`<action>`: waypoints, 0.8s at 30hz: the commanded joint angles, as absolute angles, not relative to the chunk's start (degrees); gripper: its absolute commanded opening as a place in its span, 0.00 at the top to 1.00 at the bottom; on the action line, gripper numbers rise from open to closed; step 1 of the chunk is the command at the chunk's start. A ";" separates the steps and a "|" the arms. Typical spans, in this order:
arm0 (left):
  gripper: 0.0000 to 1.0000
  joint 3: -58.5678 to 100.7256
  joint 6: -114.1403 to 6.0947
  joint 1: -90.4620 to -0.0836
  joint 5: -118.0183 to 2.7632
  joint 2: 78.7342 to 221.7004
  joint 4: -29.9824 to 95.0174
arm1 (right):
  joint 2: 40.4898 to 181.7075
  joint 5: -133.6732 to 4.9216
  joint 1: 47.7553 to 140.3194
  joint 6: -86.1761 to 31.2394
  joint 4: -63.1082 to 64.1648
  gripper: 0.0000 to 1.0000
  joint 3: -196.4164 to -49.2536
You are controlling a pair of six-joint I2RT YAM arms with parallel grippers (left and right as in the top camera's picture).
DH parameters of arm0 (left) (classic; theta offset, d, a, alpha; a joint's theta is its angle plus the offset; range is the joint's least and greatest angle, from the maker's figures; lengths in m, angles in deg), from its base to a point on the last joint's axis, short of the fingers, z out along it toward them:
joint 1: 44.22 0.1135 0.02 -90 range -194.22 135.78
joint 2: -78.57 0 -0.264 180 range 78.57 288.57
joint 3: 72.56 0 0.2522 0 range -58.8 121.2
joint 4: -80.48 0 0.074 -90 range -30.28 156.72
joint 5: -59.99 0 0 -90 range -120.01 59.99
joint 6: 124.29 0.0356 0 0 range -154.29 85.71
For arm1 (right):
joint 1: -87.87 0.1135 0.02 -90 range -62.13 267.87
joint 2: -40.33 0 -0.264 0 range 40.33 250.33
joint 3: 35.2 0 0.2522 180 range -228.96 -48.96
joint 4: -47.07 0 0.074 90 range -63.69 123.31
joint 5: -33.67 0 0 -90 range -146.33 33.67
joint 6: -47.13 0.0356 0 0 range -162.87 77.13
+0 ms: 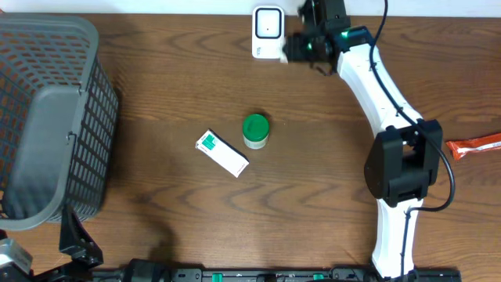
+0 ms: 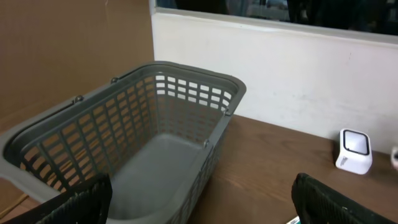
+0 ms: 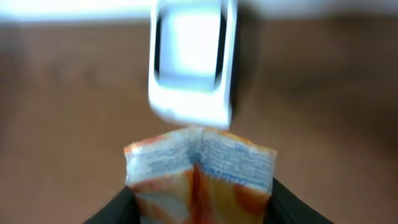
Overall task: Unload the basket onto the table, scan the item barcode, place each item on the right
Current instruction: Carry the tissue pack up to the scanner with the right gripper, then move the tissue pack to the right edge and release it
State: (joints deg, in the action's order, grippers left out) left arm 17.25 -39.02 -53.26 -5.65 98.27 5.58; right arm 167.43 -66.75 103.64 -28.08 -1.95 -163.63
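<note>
Orange packet [image 3: 199,180] sits gripped in the right jaws, top edge near the white scanner [image 3: 193,62]; left jaws gape empty.

Field notes, for you at the controls.

Your work surface is a wooden table [image 1: 156,86], dark brown, with the grain running left to right. It looks matte with a faint soft sheen. The light on it is even, and you cannot see its source.

Along the table's far edge a white wall [image 2: 286,74] rises, lightly scuffed, and meets the wood in a straight line. From overhead you see it only as a thin pale strip along the top edge.

Above the wall sits a dark pane [image 2: 261,7] with dim reflections. You cannot tell what lies behind it.

On the left of the left wrist view, a flat brown panel [image 2: 68,50] stands upright and joins the white wall at a vertical corner.
</note>
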 commanded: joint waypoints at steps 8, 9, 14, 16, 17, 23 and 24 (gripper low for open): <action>0.08 17.21 -39.48 -53.02 -5.30 98.34 5.64 | 175.19 -53.28 108.04 -30.48 25.50 0.49 -164.33; 0.07 17.21 -39.48 -53.02 -5.30 98.34 5.64 | 176.46 -52.96 108.21 -31.23 27.55 0.49 -164.33; 0.08 17.21 -39.50 -53.02 -5.30 98.34 5.64 | 182.08 -51.43 108.67 -31.36 33.22 0.49 -164.35; 0.07 17.21 -39.48 -53.02 -5.30 98.34 5.62 | 183.76 -51.19 108.65 -31.36 34.02 0.50 -164.35; 0.07 17.21 -39.50 -53.02 -5.30 98.34 5.62 | 184.29 -51.23 108.63 -31.34 33.98 0.50 -164.35; 0.08 17.21 -39.48 -53.02 -5.30 98.34 5.62 | 182.39 -51.25 108.60 -30.94 31.77 0.52 -165.31; 0.07 17.21 -39.48 -53.02 -5.30 98.34 5.62 | 180.99 -51.40 108.58 -30.90 30.02 0.53 -165.86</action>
